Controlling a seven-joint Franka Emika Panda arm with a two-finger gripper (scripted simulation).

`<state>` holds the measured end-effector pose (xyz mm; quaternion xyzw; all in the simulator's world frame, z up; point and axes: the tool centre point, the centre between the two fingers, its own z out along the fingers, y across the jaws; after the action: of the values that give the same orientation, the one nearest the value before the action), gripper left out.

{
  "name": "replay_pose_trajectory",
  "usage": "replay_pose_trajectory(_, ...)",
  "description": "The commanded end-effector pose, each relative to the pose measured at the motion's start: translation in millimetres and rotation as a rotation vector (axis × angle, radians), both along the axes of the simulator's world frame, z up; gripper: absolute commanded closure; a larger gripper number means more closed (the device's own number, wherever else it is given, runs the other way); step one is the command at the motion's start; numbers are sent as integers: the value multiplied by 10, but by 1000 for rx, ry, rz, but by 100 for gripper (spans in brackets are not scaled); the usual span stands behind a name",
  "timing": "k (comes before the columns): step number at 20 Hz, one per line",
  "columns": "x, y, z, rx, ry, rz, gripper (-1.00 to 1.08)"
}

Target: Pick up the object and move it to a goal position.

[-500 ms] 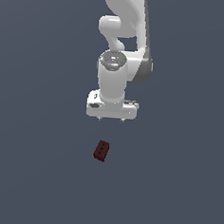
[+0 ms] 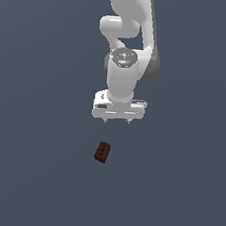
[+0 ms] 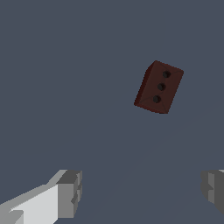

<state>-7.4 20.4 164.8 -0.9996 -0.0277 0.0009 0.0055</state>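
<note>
Red-brown, the three-holed brick (image 2: 102, 152) lies ungrasped on the grey floor (image 2: 33, 176), nearer the camera than the white gripper (image 2: 117, 121), apart from it. Jaws are spread wide, holding nothing. Descent, grasp and carry to the goal are judged outstanding.

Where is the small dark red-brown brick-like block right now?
In the exterior view the small dark red-brown brick-like block lies on the grey floor just below the open white gripper, apart from it, slightly toward that view's left.

Block (image 2: 102, 152) below gripper (image 2: 117, 121), apart
</note>
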Motion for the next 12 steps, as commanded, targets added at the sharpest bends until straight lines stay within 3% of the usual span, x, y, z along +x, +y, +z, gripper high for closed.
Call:
replay_pose_trajectory(1, 4, 35, 21, -2, -5, 14, -92)
replay_pose_trajectory(12, 185, -65, -114, 1, -2, -57, -92)
